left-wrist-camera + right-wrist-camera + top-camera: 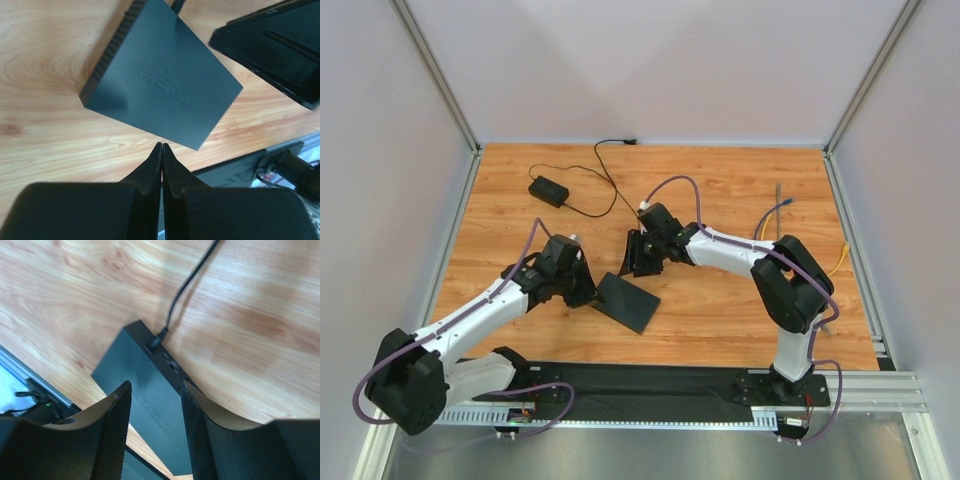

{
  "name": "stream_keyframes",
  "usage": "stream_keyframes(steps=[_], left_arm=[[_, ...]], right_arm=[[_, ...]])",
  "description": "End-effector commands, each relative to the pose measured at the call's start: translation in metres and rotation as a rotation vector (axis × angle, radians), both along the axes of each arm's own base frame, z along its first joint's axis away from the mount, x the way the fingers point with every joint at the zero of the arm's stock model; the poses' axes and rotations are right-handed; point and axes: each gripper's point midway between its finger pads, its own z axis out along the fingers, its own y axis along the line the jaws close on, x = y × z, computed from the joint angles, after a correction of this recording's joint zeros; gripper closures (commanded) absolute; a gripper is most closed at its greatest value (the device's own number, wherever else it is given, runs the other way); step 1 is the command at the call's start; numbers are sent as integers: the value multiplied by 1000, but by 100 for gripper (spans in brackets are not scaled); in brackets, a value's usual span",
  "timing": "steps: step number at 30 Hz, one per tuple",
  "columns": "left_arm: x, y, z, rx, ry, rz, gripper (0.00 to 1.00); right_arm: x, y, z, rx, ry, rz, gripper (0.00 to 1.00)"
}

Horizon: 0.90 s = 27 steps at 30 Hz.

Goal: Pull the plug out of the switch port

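Note:
The switch (628,303) is a flat matte-black box lying on the wooden table. In the right wrist view the switch (145,385) shows its port edge, with the black plug (154,342) seated near one corner and its cable (187,285) running away over the wood. My right gripper (155,392) hovers open just above the switch, behind the plug, with nothing between its fingers. My left gripper (162,145) is shut on nothing, its tips over bare wood just short of the switch's (160,80) near corner. From above, the left gripper (583,290) sits left of the switch and the right gripper (638,258) at its far end.
A small black power-adapter brick (548,190) lies at the back left with thin black cable (610,185) looping toward the back wall. Loose blue and yellow cables (772,215) lie at the right. A black mat (650,380) covers the near edge between the arm bases.

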Motion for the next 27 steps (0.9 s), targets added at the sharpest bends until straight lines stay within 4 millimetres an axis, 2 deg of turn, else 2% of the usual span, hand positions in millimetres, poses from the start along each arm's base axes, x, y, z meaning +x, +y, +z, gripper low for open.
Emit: stream_keyframes(steps=[1,4,10,14,21,26,27], left_arm=[[18,6,8,77,-70,-15,98],[26,13,3,141,-92,-10,100],[42,5,1,158,-126,-53,100],[48,0,-7,177,-106,-85,100],[62,-14,-3,151,-124,-119,100],[61,-15,-14,158,-95,-117,100],[57,-14,-22,160,-77,-116,100]], right_arm=[[22,19,32,80,-41,-61,54],[25,22,30,87,-31,-65,54],[31,22,26,97,-15,-63,54],[30,20,19,102,19,-53,54],[32,23,17,135,41,-31,53],[32,27,11,140,62,-17,54],[33,28,12,141,65,-13,54]])
